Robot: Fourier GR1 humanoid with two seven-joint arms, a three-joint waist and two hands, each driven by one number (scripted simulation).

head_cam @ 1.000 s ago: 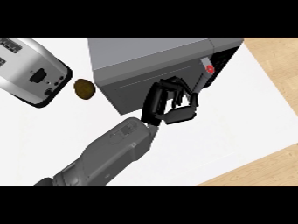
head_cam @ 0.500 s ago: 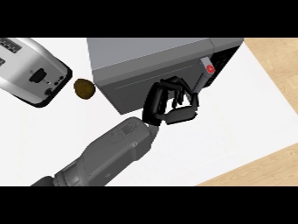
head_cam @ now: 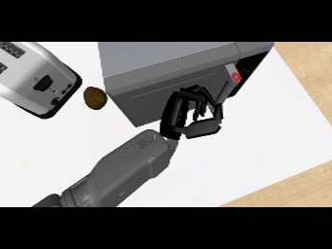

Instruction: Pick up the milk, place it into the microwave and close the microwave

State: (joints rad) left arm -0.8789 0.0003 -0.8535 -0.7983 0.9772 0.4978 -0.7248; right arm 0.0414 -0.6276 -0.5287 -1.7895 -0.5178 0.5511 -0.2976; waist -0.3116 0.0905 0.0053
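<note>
The grey microwave [head_cam: 170, 61] stands at the top middle of the white counter, and its door [head_cam: 161, 95] looks shut or almost shut. A red button [head_cam: 234, 78] marks the control strip at the door's right end. My left hand [head_cam: 175, 114] rests against the door's lower right part, its fingers [head_cam: 197, 95] loosely bent with the tips touching the door and the thumb [head_cam: 206, 127] below them, holding nothing. Its grey forearm [head_cam: 125, 170] rises from the lower left. No milk shows anywhere. The right hand is out of view.
A silver toaster [head_cam: 28, 78] lies at the upper left. A small brown round object [head_cam: 95, 97] sits between the toaster and the microwave. The white counter [head_cam: 269, 141] ends at a wooden floor on the right.
The hand stays at the microwave's door, with hardly any shift. Nothing else has moved.
</note>
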